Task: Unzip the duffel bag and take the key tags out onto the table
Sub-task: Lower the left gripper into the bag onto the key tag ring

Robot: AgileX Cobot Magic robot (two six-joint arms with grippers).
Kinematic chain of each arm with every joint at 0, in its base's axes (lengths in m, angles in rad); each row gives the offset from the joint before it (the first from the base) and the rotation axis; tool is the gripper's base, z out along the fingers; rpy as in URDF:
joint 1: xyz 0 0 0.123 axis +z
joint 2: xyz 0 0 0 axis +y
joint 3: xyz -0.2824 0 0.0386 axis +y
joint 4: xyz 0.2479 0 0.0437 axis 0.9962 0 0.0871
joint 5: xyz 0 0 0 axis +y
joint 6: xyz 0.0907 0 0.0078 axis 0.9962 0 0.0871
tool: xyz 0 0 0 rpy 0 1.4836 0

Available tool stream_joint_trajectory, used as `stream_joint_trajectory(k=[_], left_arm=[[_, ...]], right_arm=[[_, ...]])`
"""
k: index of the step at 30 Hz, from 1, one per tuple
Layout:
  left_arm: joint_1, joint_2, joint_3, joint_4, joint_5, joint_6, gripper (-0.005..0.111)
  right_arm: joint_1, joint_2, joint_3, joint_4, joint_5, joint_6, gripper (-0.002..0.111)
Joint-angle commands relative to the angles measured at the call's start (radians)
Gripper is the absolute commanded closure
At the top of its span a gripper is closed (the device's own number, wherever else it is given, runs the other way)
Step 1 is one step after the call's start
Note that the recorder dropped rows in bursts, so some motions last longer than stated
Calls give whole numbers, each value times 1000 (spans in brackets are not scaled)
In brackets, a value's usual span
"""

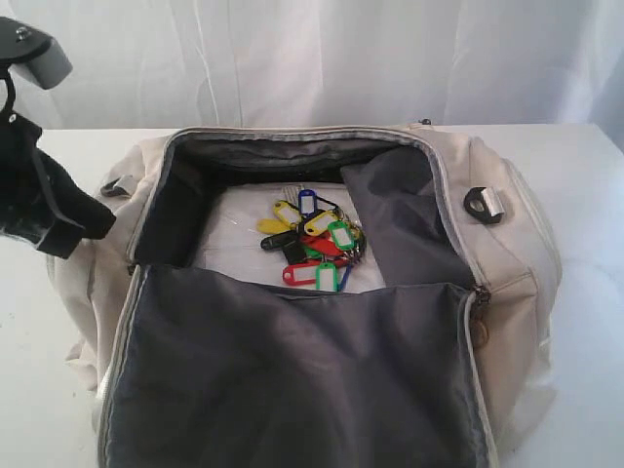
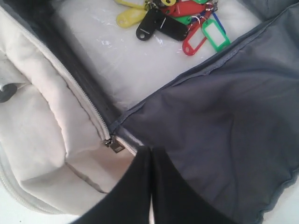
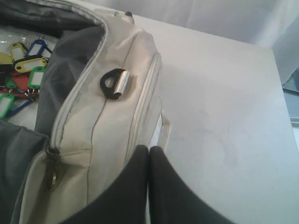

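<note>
Though deep inside, key tags [image 1: 310, 242] unobstructed.

Robot lab or staged test cell, not a lived-in room. Bare white table [image 1: 585, 185] fills the scene, with a plain white curtain [image 1: 341, 58] hung as a backdrop along the far side. Black robot arm [image 1: 39, 200] stands at the left edge.

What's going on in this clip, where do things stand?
The duffel bag is already unzipped, its grey-lined flap folded toward the camera. The key tags lie inside on the bag's pale floor, not on the table yet. Both grippers are shut and empty: the left gripper sits by the zipper pull, the right gripper by the bag's right end.
</note>
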Motion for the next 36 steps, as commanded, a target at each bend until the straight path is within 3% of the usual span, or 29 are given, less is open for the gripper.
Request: stream_joint_trajectory(k=[1, 6, 11, 16, 22, 24, 28, 33, 36], left_arm=[[-1, 59, -102, -27, 88, 2, 107], [-39, 186, -245, -25, 116, 0, 107], [-166, 349, -430, 2, 127, -13, 107], [-280, 543, -632, 234, 127, -182, 107], [-331, 691, -725, 275, 59, -179, 107], [-342, 723, -725, 275, 26, -92, 105], [-365, 770, -725, 234, 12, 97, 81], [-390, 815, -725, 197, -2, 141, 45], [-408, 840, -725, 197, -20, 161, 38]], right_arm=[[-9, -31, 38, -12, -4, 35, 108], [-9, -33, 40, -7, -4, 35, 108], [-9, -33, 40, -7, -4, 35, 108], [-9, -33, 40, -7, -4, 35, 108], [-9, -33, 40, -7, -4, 35, 108], [-9, -33, 40, -7, -4, 35, 108], [-9, -33, 40, -8, -6, 35, 108], [-9, -33, 40, -8, -4, 35, 108], [-9, -33, 40, -8, -4, 35, 108]])
